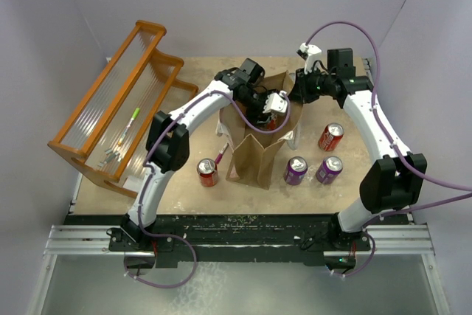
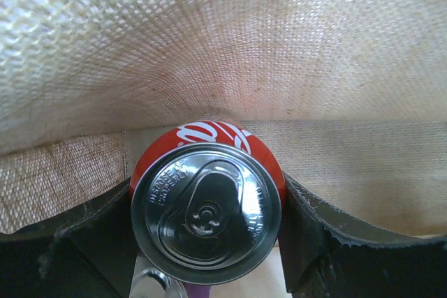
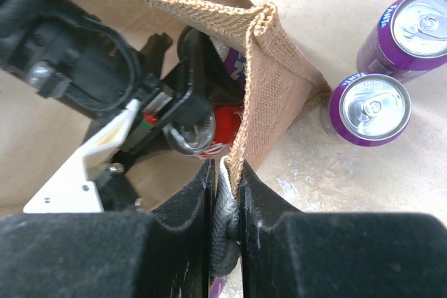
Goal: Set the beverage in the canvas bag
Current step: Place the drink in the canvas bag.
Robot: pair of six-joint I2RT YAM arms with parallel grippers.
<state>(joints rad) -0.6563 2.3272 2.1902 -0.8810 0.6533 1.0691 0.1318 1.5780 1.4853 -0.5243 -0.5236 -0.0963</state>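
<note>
The tan canvas bag stands open at mid-table. My left gripper reaches down into its mouth, shut on a red cola can held upright between its black fingers. The bag's woven wall fills the view behind the can. A purple can lies just below it inside the bag. My right gripper is shut on the bag's rim and a grey-white handle cord, holding that side. The red can and the left gripper also show in the right wrist view.
On the table outside the bag stand a red can to its left, two purple cans to its right, and another red can farther back. An orange slatted rack stands at the far left.
</note>
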